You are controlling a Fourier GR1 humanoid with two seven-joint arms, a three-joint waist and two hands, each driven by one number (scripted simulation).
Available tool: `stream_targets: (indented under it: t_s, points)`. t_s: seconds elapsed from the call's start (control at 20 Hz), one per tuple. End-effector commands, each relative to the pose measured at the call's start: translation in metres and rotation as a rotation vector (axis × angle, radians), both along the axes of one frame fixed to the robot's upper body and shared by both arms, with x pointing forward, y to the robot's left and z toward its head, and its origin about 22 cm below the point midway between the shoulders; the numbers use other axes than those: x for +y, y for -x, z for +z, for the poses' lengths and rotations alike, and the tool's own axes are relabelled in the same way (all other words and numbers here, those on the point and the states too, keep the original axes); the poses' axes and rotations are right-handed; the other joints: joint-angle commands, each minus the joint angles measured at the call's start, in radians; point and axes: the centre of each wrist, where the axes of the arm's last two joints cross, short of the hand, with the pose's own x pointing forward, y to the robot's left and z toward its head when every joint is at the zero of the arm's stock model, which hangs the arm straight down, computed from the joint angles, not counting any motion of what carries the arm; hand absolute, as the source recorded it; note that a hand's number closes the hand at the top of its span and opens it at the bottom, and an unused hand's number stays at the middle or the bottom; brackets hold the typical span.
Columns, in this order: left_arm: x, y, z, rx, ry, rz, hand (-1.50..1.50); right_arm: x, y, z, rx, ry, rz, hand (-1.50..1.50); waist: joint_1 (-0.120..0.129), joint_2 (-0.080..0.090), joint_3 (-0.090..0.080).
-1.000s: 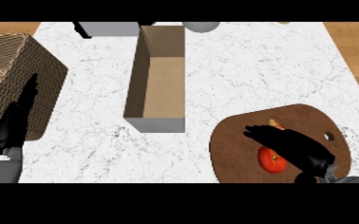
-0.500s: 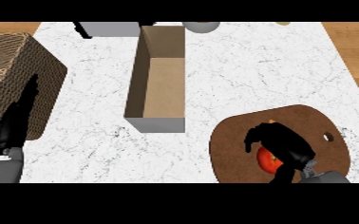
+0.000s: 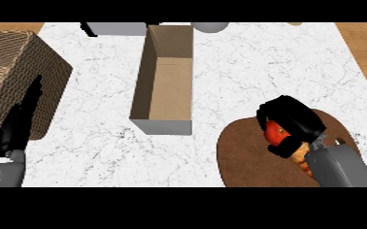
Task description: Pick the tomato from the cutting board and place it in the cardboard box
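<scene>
Now right hand [image 3: 290,121] curled round tomato [image 3: 275,134], red showing under fingers, over upper part of cutting board [image 3: 243,160]. Cardboard box [image 3: 166,85] sits up and to left of hand, well apart, open top. I judge lift comes next: raise straight, carry across, lower inside walls before letting go. Left hand [image 3: 18,126] rests at far left edge, fingers straight

**Black hands on grey forearms**

The right hand [image 3: 292,119] is glossy black with rounded, bulky fingers, joined to a plain mid-grey forearm [image 3: 335,166] with a boxy outline. The left hand [image 3: 20,121] is slim and black; below it sits a paler grey forearm segment [image 3: 10,171].
</scene>
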Motion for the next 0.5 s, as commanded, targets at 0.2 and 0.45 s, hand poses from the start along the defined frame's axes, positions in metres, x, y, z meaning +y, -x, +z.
stream_targets:
  t_s: [0.2,0.45]
  points:
    - [-0.029,-0.018,0.008,-0.014,0.023,-0.08,0.0,-0.018,-0.099,0.08,-0.206,-0.049,0.133,1.5,0.073,0.022,0.005]
    - [-0.034,-0.021,0.006,-0.015,-0.002,-0.04,0.0,-0.026,-0.124,0.099,-0.342,-0.212,0.211,1.5,0.038,0.015,0.004]
